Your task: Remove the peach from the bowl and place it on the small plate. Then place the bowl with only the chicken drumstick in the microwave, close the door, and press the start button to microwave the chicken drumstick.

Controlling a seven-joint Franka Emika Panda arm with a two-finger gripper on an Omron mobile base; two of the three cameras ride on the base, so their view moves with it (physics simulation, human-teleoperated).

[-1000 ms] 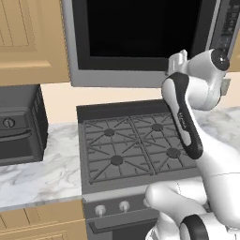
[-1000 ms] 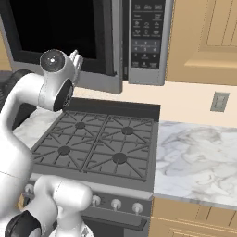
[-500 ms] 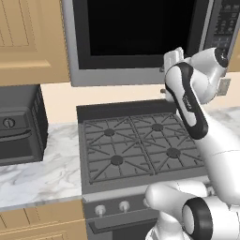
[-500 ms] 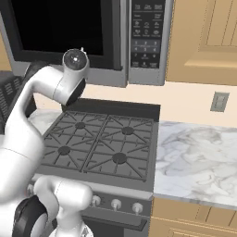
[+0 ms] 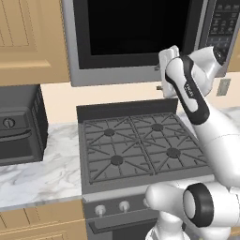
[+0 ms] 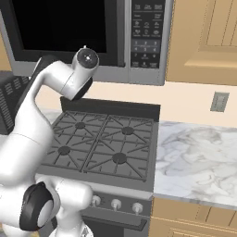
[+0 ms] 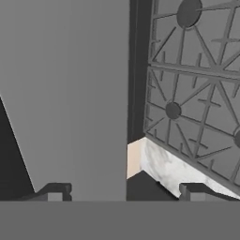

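This is a home kitchen, rendered rather than filmed. A gas stove (image 5: 140,145) with four burners and dark grates sits between stretches of white marble tabletop (image 6: 194,157), its knobs (image 6: 115,203) along the front. A microwave (image 6: 92,37) with a keypad (image 6: 146,32) hangs above it, flanked by light wooden cabinets (image 5: 28,37). A dark toaster oven (image 5: 18,124) stands on the tabletop left of the stove, and a wall socket (image 6: 219,102) is set in the cream backsplash.
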